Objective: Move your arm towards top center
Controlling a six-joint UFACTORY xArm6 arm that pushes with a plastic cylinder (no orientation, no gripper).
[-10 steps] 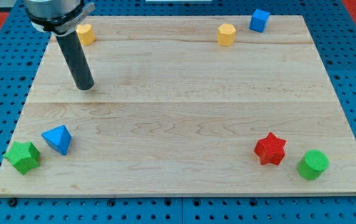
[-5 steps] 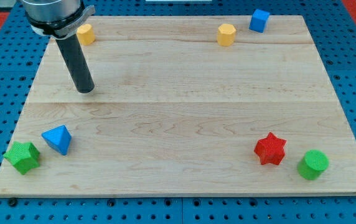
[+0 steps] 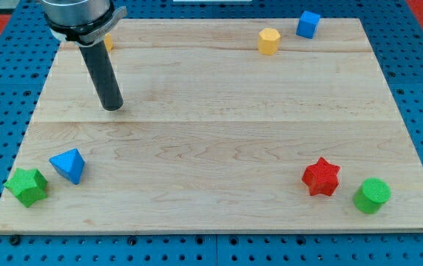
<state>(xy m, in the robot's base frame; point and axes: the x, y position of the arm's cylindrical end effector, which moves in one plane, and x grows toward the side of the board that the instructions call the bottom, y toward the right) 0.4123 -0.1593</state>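
Your tip [image 3: 112,107] stands on the desk [image 3: 219,140] in its far-left part, well apart from every block except the yellow block [image 3: 109,42] behind the rod, which the arm's body mostly hides. There are no fingers on this rig, only the straight dark rod, so there is nothing to report as apart or together. The goal, the far centre of the desk, lies to the right of your tip and farther away, and the wood between looks bare. The main risk sits just past that spot: the yellow hexagonal block [image 3: 268,41] rests near the far edge, right of centre, with the blue cube [image 3: 308,24] beyond it at the far-right corner. Overshoot to the right and you would likely nudge the yellow hexagonal block toward the cube or off the edge. A swing too far back could also clip the hidden yellow block. The blue pyramid [image 3: 69,165] and green star [image 3: 26,185] at near left, and the red star [image 3: 320,176] and green cylinder [image 3: 372,196] at near right, lie well clear of any likely path.
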